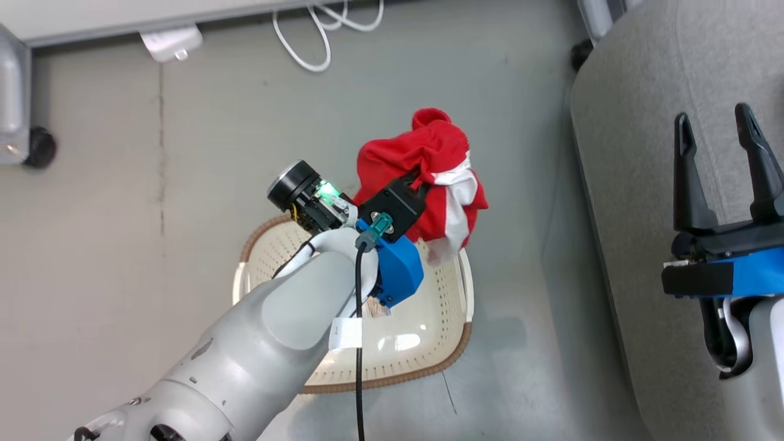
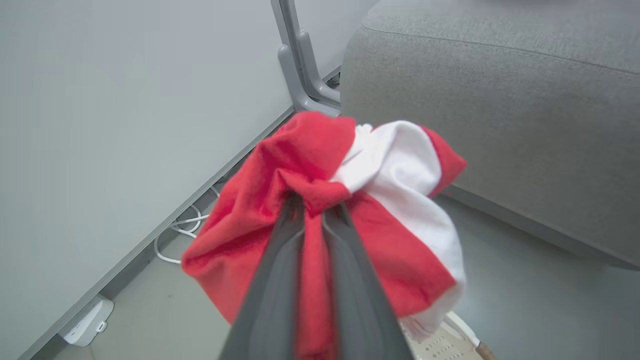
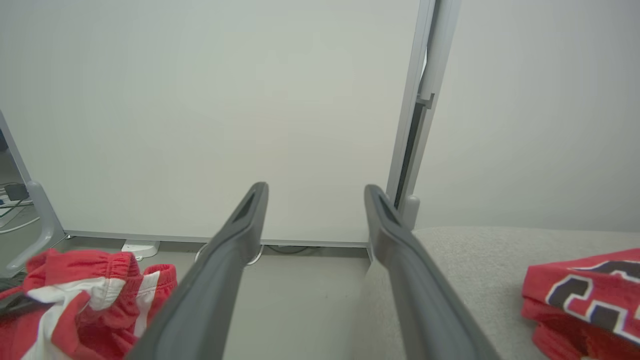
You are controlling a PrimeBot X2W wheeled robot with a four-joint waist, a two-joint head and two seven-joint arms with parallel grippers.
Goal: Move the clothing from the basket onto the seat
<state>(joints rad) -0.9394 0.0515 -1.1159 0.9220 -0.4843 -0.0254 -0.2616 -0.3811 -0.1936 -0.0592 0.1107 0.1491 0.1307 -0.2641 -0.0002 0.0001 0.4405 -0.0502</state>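
L gripper [image 2: 317,202]: fingers closed tight on a gathered fold of the trim garment [image 1: 429,153] (red w/ white trim).
Reason for hold: the pinch sits at a bunched point, so the thin fabric hangs as one lump. Judged secure enough for a carry.
Trim garment vs. L gripper: fabric wraps the fingertips and drapes below and to both sides. In the head view it hangs over the far edge of the basket [image 1: 392,383], lifted clear of the basket interior.
R gripper [image 1: 713,113]: fingers spread wide, nothing between them. It hovers over the seat [image 1: 643,184], near its front edge.
Reason for R pos.: judged parked clear of the L arm's path.
"23" garment [image 3: 585,295]: lies crumpled on the seat, to the right of the R gripper fingers in the R wrist view, not touching them.
Basket: on the floor just beside the seat. No clothing on the visible part; some is hidden by the L forearm [image 1: 294,318].
Task status (judged): one garment placed, 2nd lifted, not yet over the seat.
Next req. (judged): carry it toward the robot's right past the seat edge, then release.
Risk: the hanging hem may catch the basket rim.
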